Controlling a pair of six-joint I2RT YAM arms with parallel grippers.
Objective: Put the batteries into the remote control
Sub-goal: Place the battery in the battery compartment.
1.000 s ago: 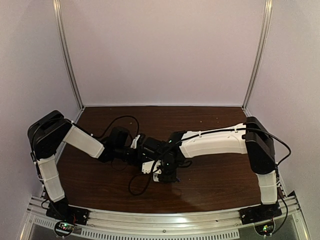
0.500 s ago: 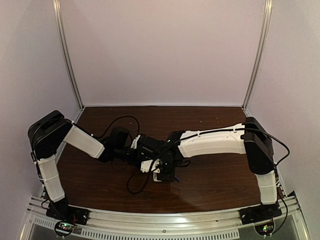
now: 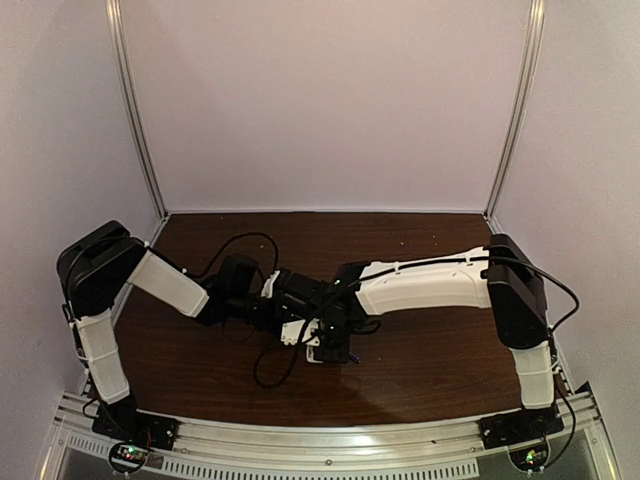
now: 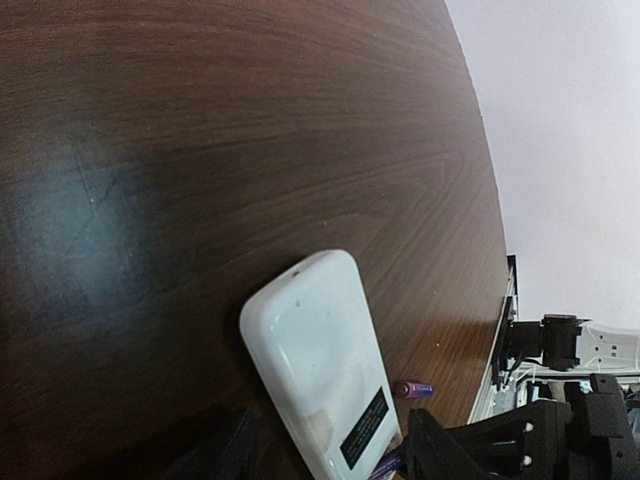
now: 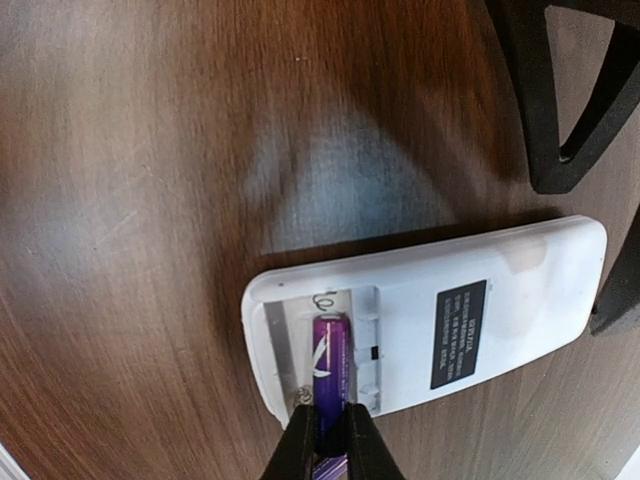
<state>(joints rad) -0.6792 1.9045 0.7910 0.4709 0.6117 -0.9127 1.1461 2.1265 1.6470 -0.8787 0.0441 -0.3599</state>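
Right gripper [image 5: 325, 440] pinches tight on the end of the light, slick battery [image 5: 330, 360]; left gripper [image 4: 330, 430] clamps the stiff remote control [image 5: 520, 260] across its sides.

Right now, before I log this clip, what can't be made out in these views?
Right wrist view: the right end effector covers the battery's lower end in the remote control.
Left wrist view: bottom edge cuts off the left end effector, grip unclear; loose battery tiny.
Top view: end effectors hide the remote control.
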